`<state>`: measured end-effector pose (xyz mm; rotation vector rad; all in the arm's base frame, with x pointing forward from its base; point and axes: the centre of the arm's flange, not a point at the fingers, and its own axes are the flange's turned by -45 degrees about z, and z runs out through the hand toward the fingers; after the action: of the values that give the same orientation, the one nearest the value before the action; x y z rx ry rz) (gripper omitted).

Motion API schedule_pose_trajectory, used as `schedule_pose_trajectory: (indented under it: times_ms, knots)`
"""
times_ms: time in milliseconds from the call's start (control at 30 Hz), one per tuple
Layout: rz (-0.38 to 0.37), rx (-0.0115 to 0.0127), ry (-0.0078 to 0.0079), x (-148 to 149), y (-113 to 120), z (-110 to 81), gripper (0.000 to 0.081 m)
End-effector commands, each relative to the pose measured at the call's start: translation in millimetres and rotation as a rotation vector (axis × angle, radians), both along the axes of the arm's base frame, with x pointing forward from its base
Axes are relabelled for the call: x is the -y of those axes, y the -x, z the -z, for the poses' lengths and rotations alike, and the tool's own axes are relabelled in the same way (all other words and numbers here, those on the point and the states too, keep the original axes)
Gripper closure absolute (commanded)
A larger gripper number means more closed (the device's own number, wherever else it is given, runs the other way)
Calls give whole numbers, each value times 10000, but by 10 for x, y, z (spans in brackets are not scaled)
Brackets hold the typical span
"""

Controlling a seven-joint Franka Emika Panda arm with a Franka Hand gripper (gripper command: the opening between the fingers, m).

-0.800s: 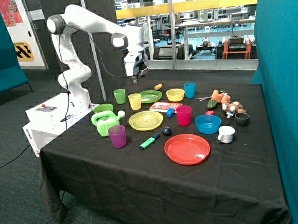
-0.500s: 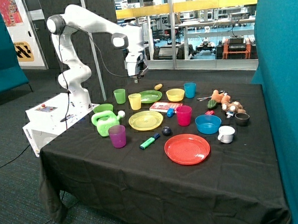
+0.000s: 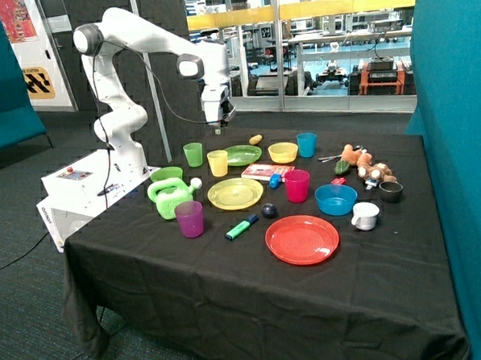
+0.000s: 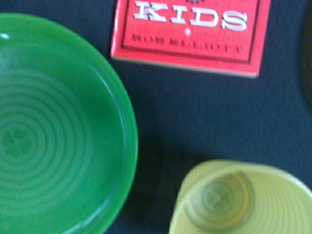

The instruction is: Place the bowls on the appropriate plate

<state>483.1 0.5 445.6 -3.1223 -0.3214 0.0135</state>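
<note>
The yellow bowl (image 3: 283,152) sits at the back of the table between the green plate (image 3: 241,154) and a blue cup (image 3: 306,144). The light green bowl (image 3: 167,174) sits at the table's edge nearest the robot base, behind a green watering can (image 3: 171,197). The yellow plate (image 3: 235,193) lies mid-table. My gripper (image 3: 218,126) hangs in the air above the back edge, over the green plate and a yellow cup (image 3: 217,163), holding nothing that shows. The wrist view looks down on the green plate (image 4: 58,131), the yellow cup (image 4: 243,204) and a red book (image 4: 190,34).
A red plate (image 3: 302,240) lies at the front and a blue bowl (image 3: 336,199) behind it. Green (image 3: 192,154), pink (image 3: 296,185) and purple (image 3: 189,219) cups stand around the yellow plate. A highlighter (image 3: 241,227), a dark ball, a plush toy (image 3: 362,164) and small mugs lie nearby.
The arm has shifted the gripper slightly toward the green cup side, still high above the back of the table. Nothing on the table has moved.
</note>
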Motion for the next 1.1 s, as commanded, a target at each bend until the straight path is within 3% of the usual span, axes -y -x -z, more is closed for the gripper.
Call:
schedule_pose_trajectory:
  times_ms: [0,233,500,767,900,1067]
  knots:
    - [363,88,20,205,317,45,576]
    - [939,87,23,336,569,114,575]
    - [1382,87,25,197,705,80,574]
    - [2428,86,29,27,1097,23,556]
    - [3249,85,33,135,1298,134,540]
    - [3540,84,34,376,1482,303,540]
